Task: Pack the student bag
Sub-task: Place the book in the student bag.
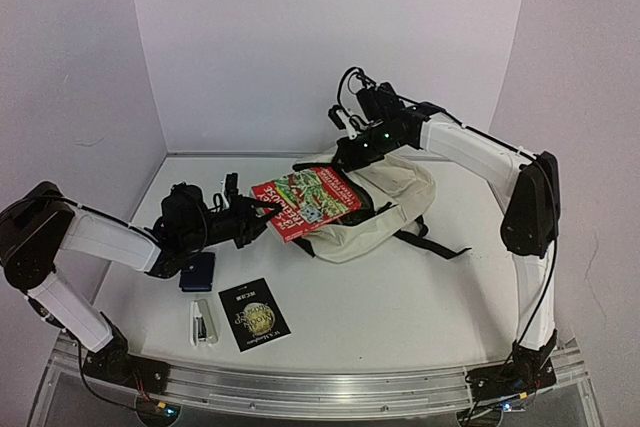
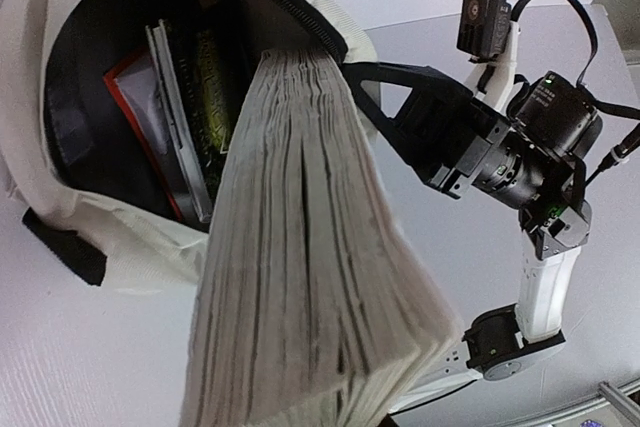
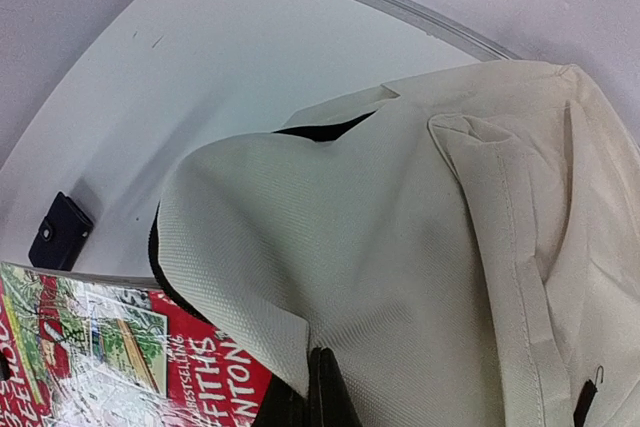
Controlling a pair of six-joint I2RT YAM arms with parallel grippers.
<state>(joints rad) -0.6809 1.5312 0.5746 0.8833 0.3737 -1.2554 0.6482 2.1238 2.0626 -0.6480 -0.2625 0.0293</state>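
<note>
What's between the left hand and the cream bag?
A thick red-covered book, held by the left hand, its far end at the bag opening, seen from above.

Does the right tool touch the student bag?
Touching. In the right wrist view, the right tool is shut on a cream fabric fold of the student bag, at the picture's bottom edge.

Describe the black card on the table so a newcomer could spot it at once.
From the cream student bag mid-table, look toward the near left edge. Of the small things lying there, the black card is rightmost, beside the white stapler. It alone bears a round gold emblem.
</note>
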